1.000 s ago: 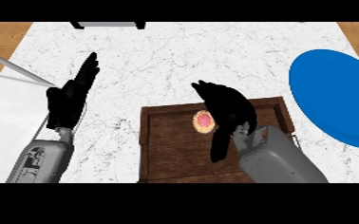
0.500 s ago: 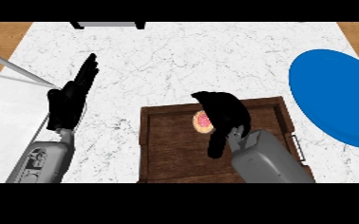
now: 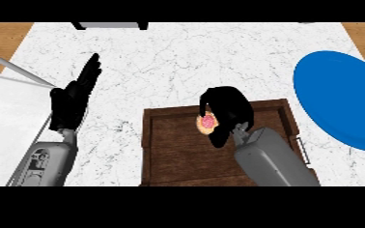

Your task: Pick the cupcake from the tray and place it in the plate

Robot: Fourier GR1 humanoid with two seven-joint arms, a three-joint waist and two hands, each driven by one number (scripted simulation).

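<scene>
— While the right hand [image 3: 227, 107] hangs over the wooden tray [image 3: 178, 149], what does it have hold of?

— Its fingers are curled down around the cupcake [image 3: 206, 122], whose pink top and pale rim show at the hand's left side. The cupcake sits at the tray's far end, near the middle of that edge. Whether it rests on the tray floor or is lifted off cannot be told from this steep view.

— And the plate?

— The blue plate [image 3: 331, 96] lies on the white marble counter [image 3: 178, 63], to the right of the tray and just beside its far right corner, partly cut off by the view's edge. Nothing lies on the part that shows.

— The other hand?

— The left hand [image 3: 73, 98] shows at the view's left, fingers straight and together, pointing away from the robot. It holds nothing and rests well apart from the tray.

— Anything else noted?

— A grey object [image 3: 109, 25] at the counter's far edge, too cropped to identify.
</scene>
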